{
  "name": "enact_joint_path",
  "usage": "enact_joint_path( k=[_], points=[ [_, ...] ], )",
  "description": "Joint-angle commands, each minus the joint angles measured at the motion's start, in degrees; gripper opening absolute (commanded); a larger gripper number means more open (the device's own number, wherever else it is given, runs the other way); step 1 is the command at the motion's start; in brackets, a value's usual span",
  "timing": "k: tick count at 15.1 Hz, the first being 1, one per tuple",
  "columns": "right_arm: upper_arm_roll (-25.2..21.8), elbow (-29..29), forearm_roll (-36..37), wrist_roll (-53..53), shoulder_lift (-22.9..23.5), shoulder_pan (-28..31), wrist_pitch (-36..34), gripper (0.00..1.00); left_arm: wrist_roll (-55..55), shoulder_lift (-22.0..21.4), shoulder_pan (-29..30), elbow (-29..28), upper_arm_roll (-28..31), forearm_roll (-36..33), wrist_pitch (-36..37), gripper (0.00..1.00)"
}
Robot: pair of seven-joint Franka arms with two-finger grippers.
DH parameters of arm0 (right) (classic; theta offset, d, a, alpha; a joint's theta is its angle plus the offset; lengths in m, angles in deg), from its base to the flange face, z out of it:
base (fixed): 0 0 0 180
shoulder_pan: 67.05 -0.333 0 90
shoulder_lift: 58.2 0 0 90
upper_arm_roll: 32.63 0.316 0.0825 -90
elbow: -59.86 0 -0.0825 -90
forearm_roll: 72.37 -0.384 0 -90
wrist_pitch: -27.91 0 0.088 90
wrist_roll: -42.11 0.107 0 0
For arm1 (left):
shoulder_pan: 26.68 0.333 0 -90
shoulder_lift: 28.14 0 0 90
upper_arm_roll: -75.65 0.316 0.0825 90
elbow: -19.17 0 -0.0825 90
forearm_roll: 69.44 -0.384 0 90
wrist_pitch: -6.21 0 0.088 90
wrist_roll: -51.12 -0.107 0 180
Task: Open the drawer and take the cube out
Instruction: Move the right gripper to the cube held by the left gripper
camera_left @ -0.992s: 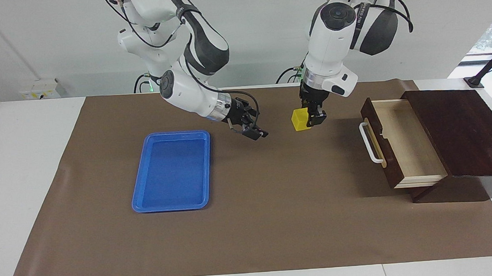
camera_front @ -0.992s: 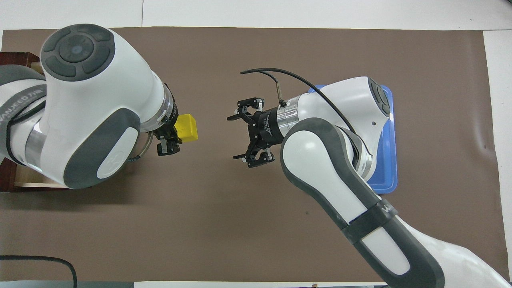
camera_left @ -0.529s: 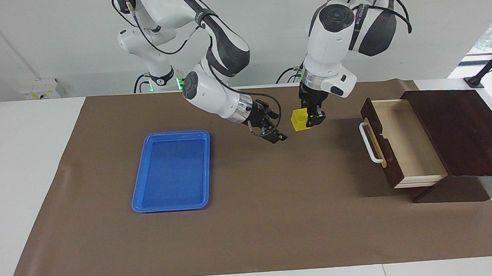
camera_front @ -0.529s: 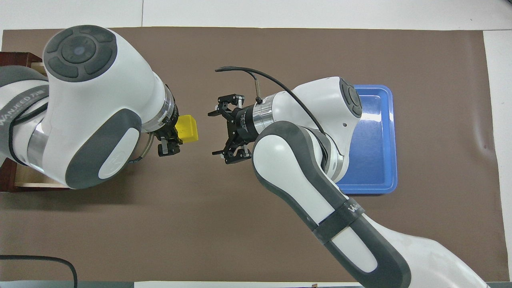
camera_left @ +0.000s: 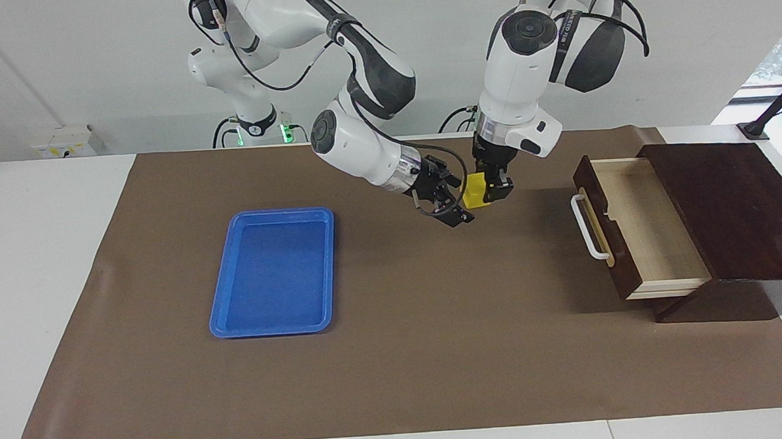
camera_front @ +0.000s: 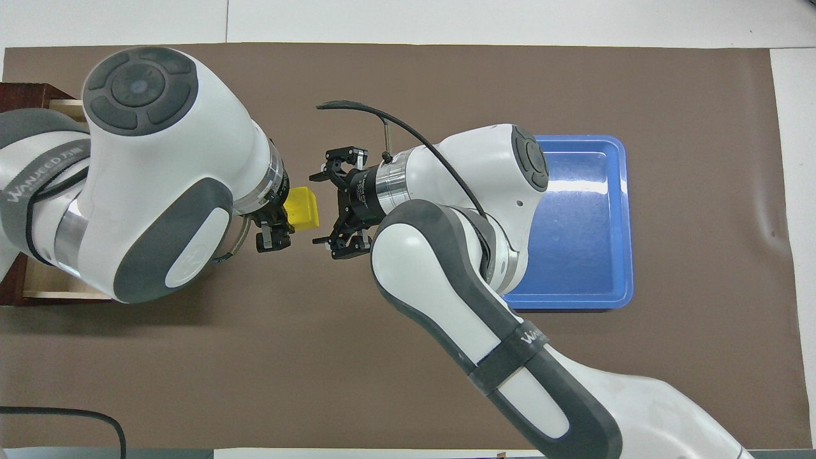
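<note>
The small yellow cube (camera_left: 476, 189) (camera_front: 303, 206) hangs in the air over the brown mat, with my left gripper (camera_left: 490, 191) (camera_front: 280, 220) shut on it from above. My right gripper (camera_left: 459, 199) (camera_front: 320, 208) comes in sideways with its fingers open and its tips right beside the cube, one on each side; I cannot tell whether they touch it. The dark wooden drawer (camera_left: 639, 226) stands pulled out at the left arm's end of the table. Its pale inside shows nothing in it, and its white handle (camera_left: 585, 226) faces the middle of the table.
A blue plastic tray (camera_left: 273, 272) (camera_front: 580, 223) lies with nothing in it on the mat toward the right arm's end. The dark wood box (camera_left: 732, 208) houses the drawer. The brown mat (camera_left: 438, 351) covers most of the table.
My right gripper has swung from beside the tray across the mat to the cube, staying open. The left gripper, still holding the cube, has shifted slightly toward it.
</note>
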Motion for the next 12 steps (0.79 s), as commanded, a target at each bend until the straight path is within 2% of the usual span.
enact_joint_path(
  k=[1, 8, 12],
  points=[
    [-0.19, 1.37, -0.84, 0.39, -1.54, -1.07, 0.68, 1.0, 0.9, -0.25, -0.1, -0.71, -0.23, -0.82, -1.25, 0.0],
    [-0.28, 2.86, -0.84, 1.45, -3.39, -2.49, 1.12, 1.0, 0.81, -0.17, -0.1, -1.5, -0.23, -0.91, -1.69, 0.0],
    [-0.19, 7.43, -1.01, -1.1, -4.97, -2.49, 4.63, 1.0, 0.81, -0.17, -0.02, -1.5, -0.23, -0.91, -1.69, 0.0]
  ],
)
